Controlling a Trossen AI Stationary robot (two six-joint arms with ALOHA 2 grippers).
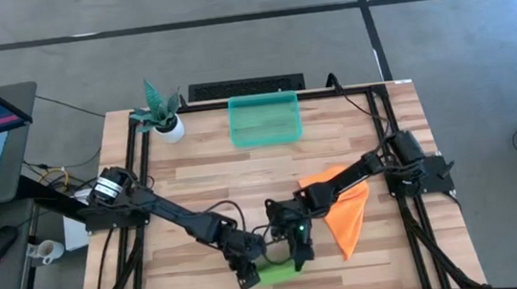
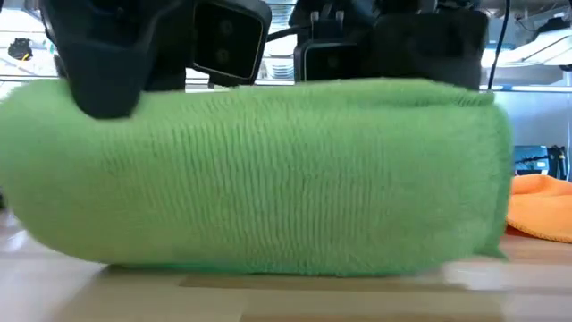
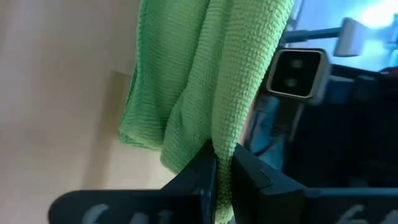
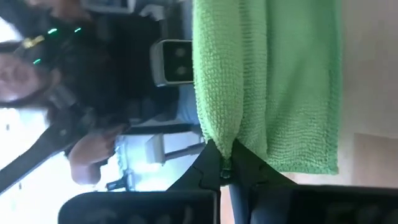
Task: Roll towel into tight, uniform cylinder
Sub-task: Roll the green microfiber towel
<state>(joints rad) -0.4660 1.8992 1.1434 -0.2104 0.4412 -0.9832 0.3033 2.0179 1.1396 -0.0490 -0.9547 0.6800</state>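
The green towel (image 2: 268,179) lies as a thick roll on the wooden table (image 1: 204,179), close to its near edge, with its length running left to right. In the high view it shows as a short green strip (image 1: 274,275) between my two grippers. My left gripper (image 3: 222,177) is shut on the towel at its left end, and my right gripper (image 4: 224,168) is shut on it at its right end. In the low view both dark hands sit on the top of the roll (image 2: 103,80) (image 2: 429,45). My left gripper pinches a raised fold of the towel's outer layer (image 3: 219,146) between its two fingers, at the roll's left end. The fingers slant down from the far side. The roll rests on the table. My right gripper pinches a fold along the top of the towel (image 4: 219,140) between its two fingers, at the roll's right end. It comes slanting down from the far side. One layer or several, I cannot tell. The roll's underside lies on the table.
An orange cloth (image 1: 343,213) lies spread to the right of the roll, under my right arm. A teal tray (image 1: 264,118) and a small potted plant (image 1: 161,111) stand at the far side. A person shows beyond the table (image 4: 25,68).
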